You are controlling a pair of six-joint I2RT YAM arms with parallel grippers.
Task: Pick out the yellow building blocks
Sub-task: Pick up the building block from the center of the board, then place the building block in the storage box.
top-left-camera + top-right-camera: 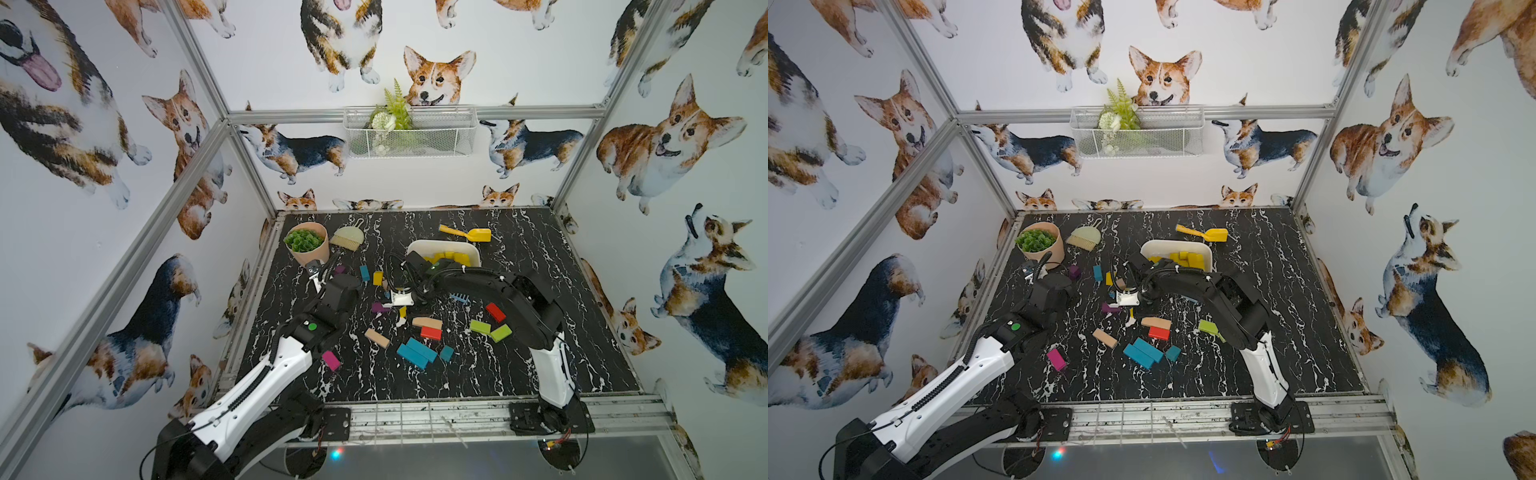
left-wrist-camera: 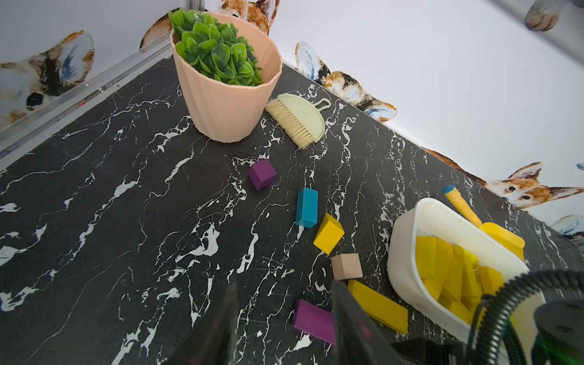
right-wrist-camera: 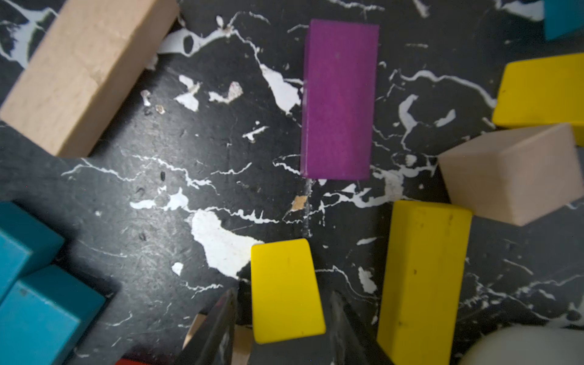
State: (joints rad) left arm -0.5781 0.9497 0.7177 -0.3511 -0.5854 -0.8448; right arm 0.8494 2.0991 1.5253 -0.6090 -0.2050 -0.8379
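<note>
While low over the table point(image 3: 151, 196), right hand point(image 3: 284, 292) astride a yellow block point(image 3: 286, 275).

- Black marbled tabletop point(image 1: 478, 374): open strip along its near edge and right edge.
- Ribbed peach plastic pot point(image 1: 309, 253) fills the far left corner.
- Scattered painted wooden blocks point(image 1: 415, 353) crowd the middle.

Place: I'm running a robot lab test cell.
Evidence: metal frame point(image 1: 291, 115), dog-print walls point(image 1: 540, 54), mounting rail point(image 1: 436, 415) along the near edge.

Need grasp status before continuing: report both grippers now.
Left gripper: open, empty.
Right gripper: open, straddling a yellow block, not yet clamped.
</note>
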